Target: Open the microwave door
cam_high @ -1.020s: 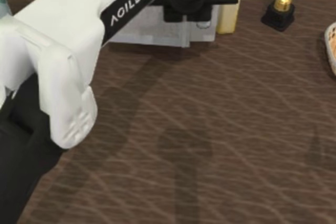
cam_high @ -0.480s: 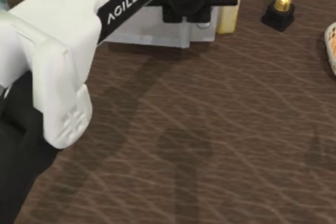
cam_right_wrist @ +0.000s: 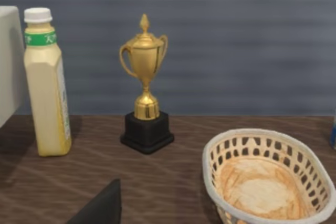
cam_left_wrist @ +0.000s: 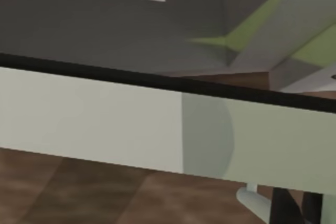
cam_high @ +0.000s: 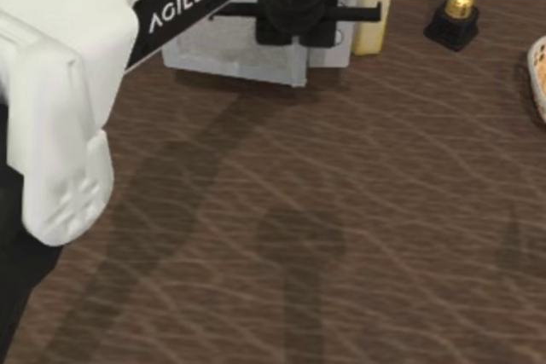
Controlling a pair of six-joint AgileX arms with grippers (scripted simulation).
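Observation:
The light grey-white microwave point(cam_high: 230, 50) stands at the table's far edge, left of centre. Its door point(cam_high: 223, 59) faces the front, with its right edge point(cam_high: 299, 70) standing a little out from the oven body. My left arm reaches over the oven, and my left gripper point(cam_high: 295, 33) hangs at that door edge. In the left wrist view the door's pale panel point(cam_left_wrist: 105, 119) crosses the frame. Below it, the pale handle bar point(cam_left_wrist: 254, 203) runs in between dark fingers point(cam_left_wrist: 283, 209), shut on it. My right gripper point(cam_right_wrist: 105, 208) is parked off to the right.
A pale yellow bottle point(cam_high: 374, 6) stands close against the oven's right side. A gold trophy point(cam_high: 459, 8) on a black base is farther right. A woven basket point(cam_high: 537, 74) sits at the table's right edge, close in front of the right wrist camera as basket point(cam_right_wrist: 268, 177).
My left arm has swung to the left and toward the front. More of the oven's front now shows beneath it, and the gripper stays at the door's right edge.

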